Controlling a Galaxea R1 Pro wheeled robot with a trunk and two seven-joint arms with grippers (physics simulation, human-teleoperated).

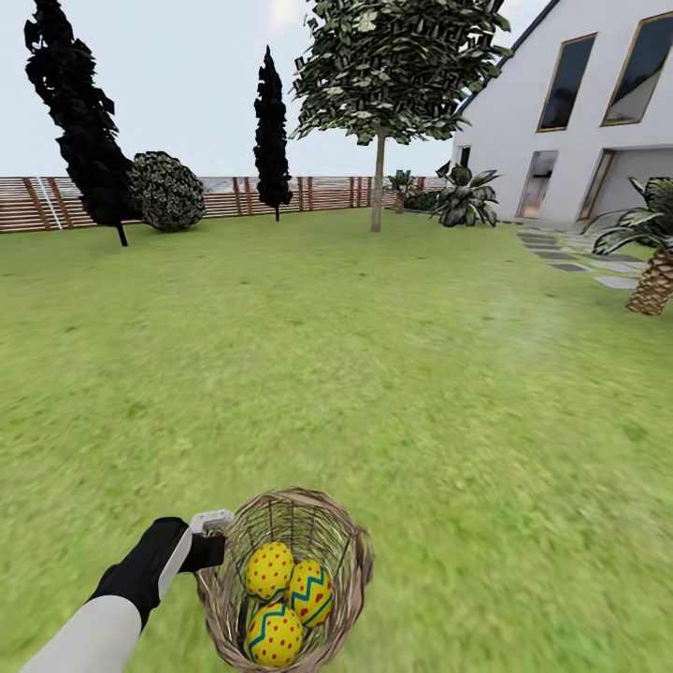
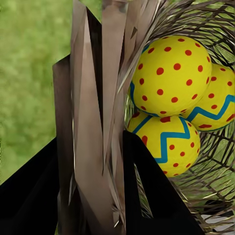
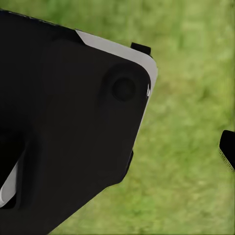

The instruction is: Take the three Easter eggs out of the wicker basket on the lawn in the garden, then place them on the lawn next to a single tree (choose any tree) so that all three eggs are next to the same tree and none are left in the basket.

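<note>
The brown wicker basket (image 1: 360, 551) is at the bottom of the head view, over the lawn (image 1: 374, 374). Three yellow Easter eggs (image 1: 269, 570) (image 1: 310, 591) (image 1: 274, 636) with red dots and blue zigzags lie inside it. My left gripper (image 1: 207, 547) is shut on the basket's left rim. In the left wrist view, its black fingers (image 2: 29, 196) stand on either side of the wicker wall (image 2: 98, 147), with the eggs (image 2: 169, 73) just beyond. The tree (image 1: 378, 178) with a grey trunk stands far ahead. The right wrist view has one dark fingertip (image 3: 227, 149) over grass, beside a black robot part.
Two dark cypresses (image 1: 79, 112) (image 1: 272, 131) and a round bush (image 1: 166, 192) line the wooden fence (image 1: 318, 192) at the back. A white house (image 1: 579, 112), stepping stones (image 1: 570, 257) and a short palm (image 1: 654, 271) are on the right. Open grass lies between me and the tree.
</note>
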